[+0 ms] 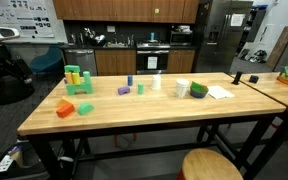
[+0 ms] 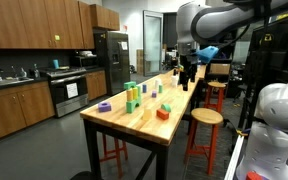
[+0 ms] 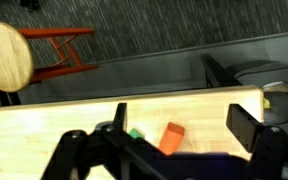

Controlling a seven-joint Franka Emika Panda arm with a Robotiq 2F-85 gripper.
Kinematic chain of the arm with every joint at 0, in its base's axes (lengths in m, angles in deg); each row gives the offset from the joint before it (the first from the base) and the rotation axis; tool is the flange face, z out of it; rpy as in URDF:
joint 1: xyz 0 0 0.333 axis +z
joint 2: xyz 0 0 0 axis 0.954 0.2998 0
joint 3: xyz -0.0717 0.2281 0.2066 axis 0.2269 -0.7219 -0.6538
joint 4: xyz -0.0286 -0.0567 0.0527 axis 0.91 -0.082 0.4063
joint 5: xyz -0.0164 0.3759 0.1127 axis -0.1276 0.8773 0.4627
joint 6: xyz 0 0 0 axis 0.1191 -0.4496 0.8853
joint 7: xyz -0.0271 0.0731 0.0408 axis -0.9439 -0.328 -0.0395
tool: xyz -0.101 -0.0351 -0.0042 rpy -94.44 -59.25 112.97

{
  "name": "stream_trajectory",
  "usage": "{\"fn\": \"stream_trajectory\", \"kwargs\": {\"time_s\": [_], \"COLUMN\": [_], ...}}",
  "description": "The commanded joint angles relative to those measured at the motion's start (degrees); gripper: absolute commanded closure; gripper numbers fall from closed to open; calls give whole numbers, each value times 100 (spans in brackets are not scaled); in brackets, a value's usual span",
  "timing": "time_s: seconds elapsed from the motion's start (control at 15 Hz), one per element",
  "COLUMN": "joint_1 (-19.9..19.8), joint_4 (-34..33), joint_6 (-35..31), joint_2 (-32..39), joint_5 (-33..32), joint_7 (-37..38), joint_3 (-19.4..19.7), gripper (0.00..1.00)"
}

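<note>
Checking containers first: a white cup (image 1: 156, 82) and a second white cup (image 1: 181, 88) stand upright around the middle of the wooden table (image 1: 134, 118); I can't see inside either. Green-and-blue item (image 1: 199, 90) just beside the second white cup, toward the table's end, may be stacked bowls, too small to tell.

Gripper (image 3: 181, 122) hangs over the table, jaws wide apart, holding nothing. Orange block (image 3: 172, 138) shows between the fingers (image 3: 242, 125) in the wrist view. It lies on the table near its long edge, well apart from both pads. Small green piece (image 3: 134, 133) sits near it, partly hidden behind one finger.

Round wooden stool (image 3: 6, 55) stands on the floor off that same table edge. I see bare wood around the block and open room along the table edge.

In an exterior view the gripper (image 2: 187, 72) is above the table's near end, and the arm runs out of frame at the top. Finger bases are cut off at the wrist view's bottom. Dark shape (image 3: 239, 72) past the table's corner: can't identify.
</note>
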Motion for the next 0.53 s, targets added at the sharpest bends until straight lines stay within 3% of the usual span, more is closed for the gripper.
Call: {"fn": "stream_trajectory", "kwargs": {"time_s": [0.0,0.47], "joint_1": [-167,-581], "joint_4": [-322,-671], "joint_6": [-540,-1021], "joint_2": [283,648], "joint_5": [4,29], "joint_7": [598,1367], "joint_3": [-51,-40], "gripper": [0,0]}}
